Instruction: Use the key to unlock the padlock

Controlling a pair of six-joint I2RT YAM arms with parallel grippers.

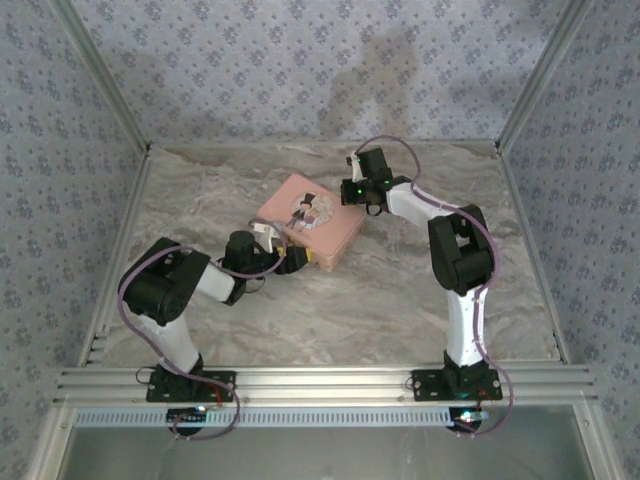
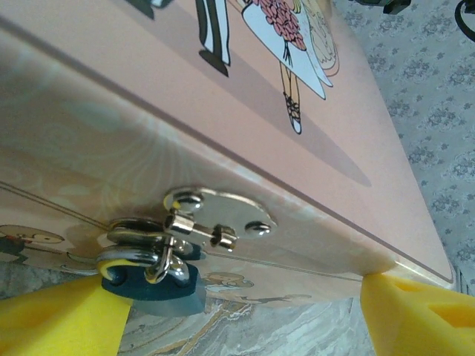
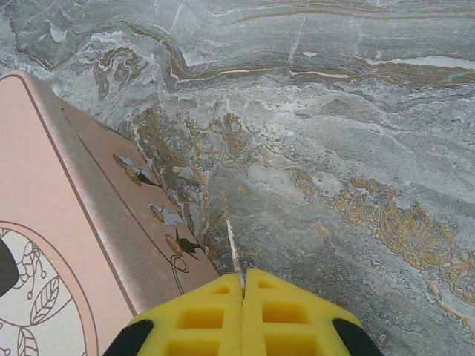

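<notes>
The pink tin (image 1: 335, 232) lay near the middle of the marbled worktop (image 1: 400, 300), its lid printed with a cartoon couple. The left hand (image 1: 290, 258) was at the tin's near-left side and the right hand (image 1: 352, 190) at its far-right side.

In the left wrist view, the padlock (image 2: 159, 285), a small dark bluish body with a silvery shackle, hung from the metal hasp (image 2: 223, 215) on the tin's side wall, low and close to the worktop. The left hand (image 2: 237, 293) was released and grasped nothing, its yellow fingers (image 2: 52, 322) spread wide. One finger sat just beside the padlock's body, and it could not be told whether the two touched. The other finger stood well apart, by the tin's corner.

In the right wrist view, the right hand (image 3: 243, 278) was clenched, its two yellow fingers (image 3: 289, 311) pressed flat together. A thin silvery sliver, the key (image 3: 232, 248) seen edge-on, stuck out from between them, pinched at its base. It pointed toward the worktop just beside the tin's side wall, which carried small printed motifs, and it did not touch the tin. The key and the padlock were on opposite sides of the tin, well apart.
</notes>
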